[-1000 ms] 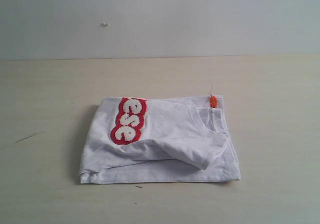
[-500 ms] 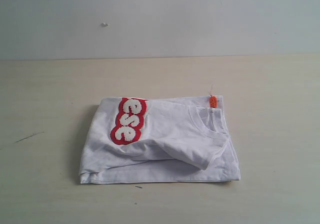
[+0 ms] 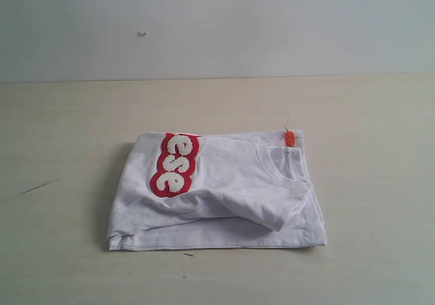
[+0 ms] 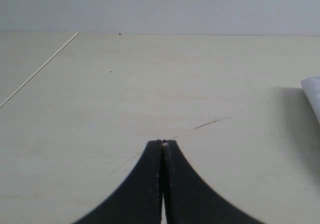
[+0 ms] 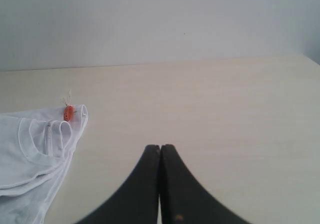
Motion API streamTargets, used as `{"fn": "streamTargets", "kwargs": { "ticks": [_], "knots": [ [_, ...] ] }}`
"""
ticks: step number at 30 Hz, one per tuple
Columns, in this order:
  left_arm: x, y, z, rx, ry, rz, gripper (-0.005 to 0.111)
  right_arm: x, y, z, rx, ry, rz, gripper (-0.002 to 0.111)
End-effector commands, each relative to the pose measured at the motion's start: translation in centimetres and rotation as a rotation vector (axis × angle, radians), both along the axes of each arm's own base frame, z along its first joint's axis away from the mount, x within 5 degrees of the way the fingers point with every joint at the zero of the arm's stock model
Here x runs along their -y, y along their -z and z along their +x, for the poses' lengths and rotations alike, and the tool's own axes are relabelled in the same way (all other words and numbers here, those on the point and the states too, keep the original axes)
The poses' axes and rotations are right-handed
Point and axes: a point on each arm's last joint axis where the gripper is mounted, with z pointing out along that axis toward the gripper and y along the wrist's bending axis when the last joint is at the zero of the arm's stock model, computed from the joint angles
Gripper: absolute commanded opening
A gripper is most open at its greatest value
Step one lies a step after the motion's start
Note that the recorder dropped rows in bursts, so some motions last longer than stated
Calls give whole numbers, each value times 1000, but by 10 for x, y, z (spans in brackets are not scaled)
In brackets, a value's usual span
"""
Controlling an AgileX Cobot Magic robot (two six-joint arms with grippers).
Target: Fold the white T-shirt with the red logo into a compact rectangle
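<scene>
Both hands are closed on nothing. The left hand (image 4: 162,143) has two black, smoothly curved fingers pressed tip to tip over bare tabletop (image 3: 68,128). The right hand (image 5: 160,146) stands the same way, its fingers meeting along a thin seam.

The white T-shirt (image 3: 224,183) lies folded into a rough rectangle about the middle of the tabletop, well back from the far edge, and neither hand touches it. Its cloth is a soft, matte knit, stacked in several layers with rumpled edges. A short sleeve (image 3: 272,208) lies diagonally across the top, and the ribbed collar (image 3: 277,164) sits on the side nearer the tabletop's right edge.

The logo (image 3: 175,164) is a red patch with rounded lobes bearing fuzzy white letters; "ese" can be read, turned sideways. A small orange tag (image 3: 290,138) sticks out by the collar, its print too small to read. The tabletop is pale and faintly grained, with a thin dark scratch (image 3: 39,187) toward its left edge.

Only the exterior view shows the logo. The right wrist view catches the collar and tag, and the left wrist view shows just a white sliver of the shirt.
</scene>
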Motion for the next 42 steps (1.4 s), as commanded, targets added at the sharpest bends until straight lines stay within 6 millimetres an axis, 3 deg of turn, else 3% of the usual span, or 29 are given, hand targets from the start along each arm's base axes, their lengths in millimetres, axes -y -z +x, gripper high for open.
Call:
{"fn": "streamTargets", "kwargs": {
  "ticks": [1,42],
  "knots": [
    [0,0,0,8,-1,6,0,1,1,0,2,5,-17,0],
    [0,0,0,8,-1,6,0,1,-1,0,21,4,-20,0]
  ]
}}
